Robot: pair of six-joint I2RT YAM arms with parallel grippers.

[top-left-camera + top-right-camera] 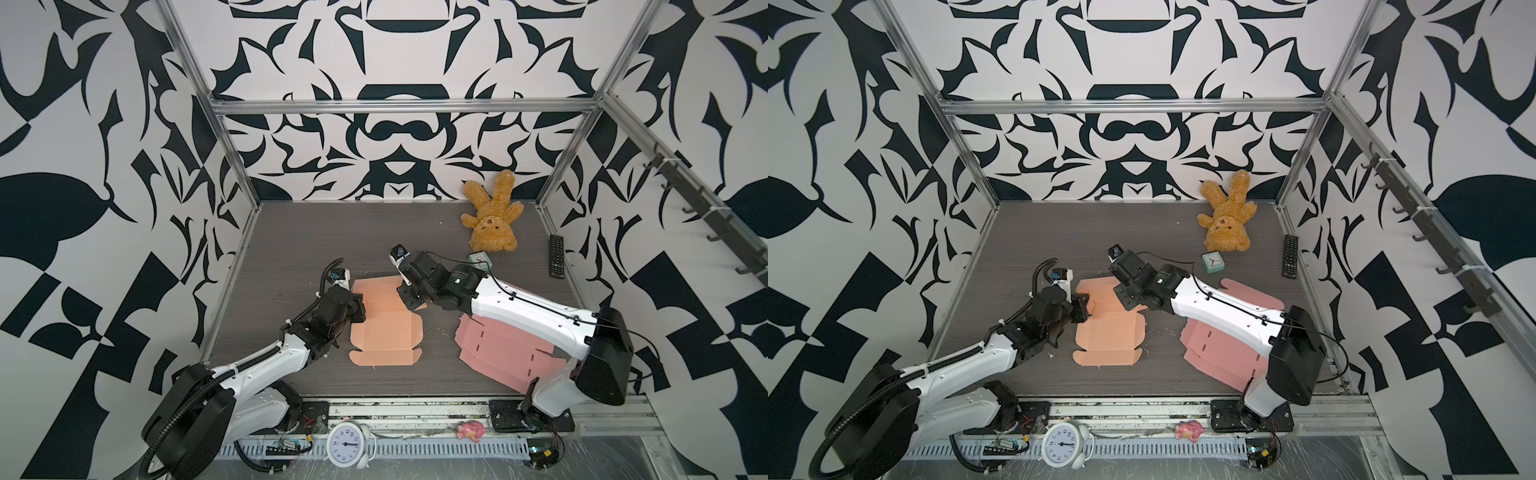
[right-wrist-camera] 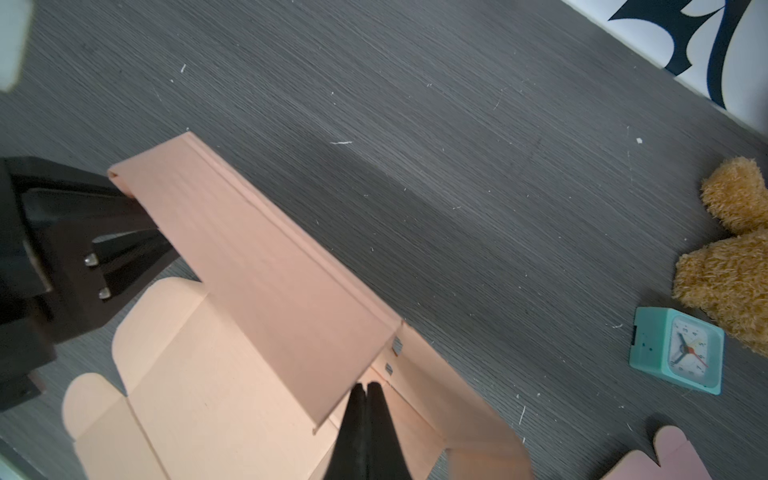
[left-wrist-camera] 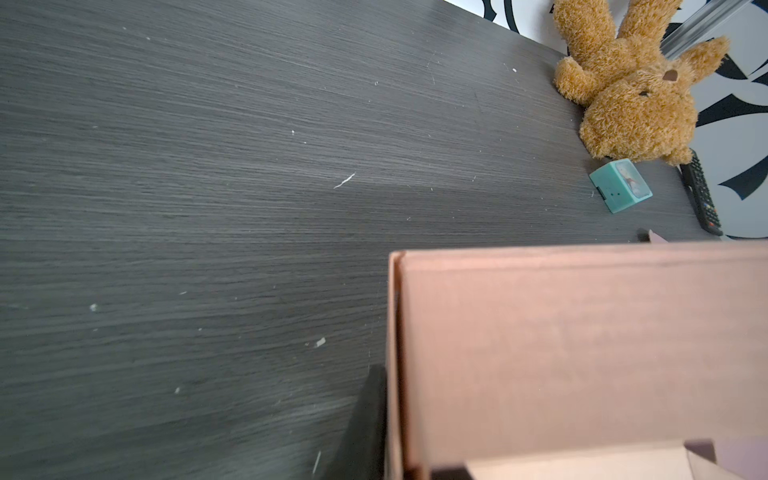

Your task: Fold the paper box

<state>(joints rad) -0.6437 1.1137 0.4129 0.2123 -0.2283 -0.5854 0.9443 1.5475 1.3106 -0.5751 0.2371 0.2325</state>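
Peach cardboard box blank (image 1: 386,332), 1 panel (image 2: 270,270) raised, woodgrain table (image 1: 299,232)

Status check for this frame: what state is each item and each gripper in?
orange paper box: partly folded, one long wall raised, near end flat.
pink box blank: unfolded, flat.
left gripper: shut on the raised wall's end.
right gripper: shut, empty, tips at that wall's inner side.
teddy bear: lying on its back.

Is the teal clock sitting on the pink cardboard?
No, the teal clock stands on the bare table, apart from the pink cardboard.
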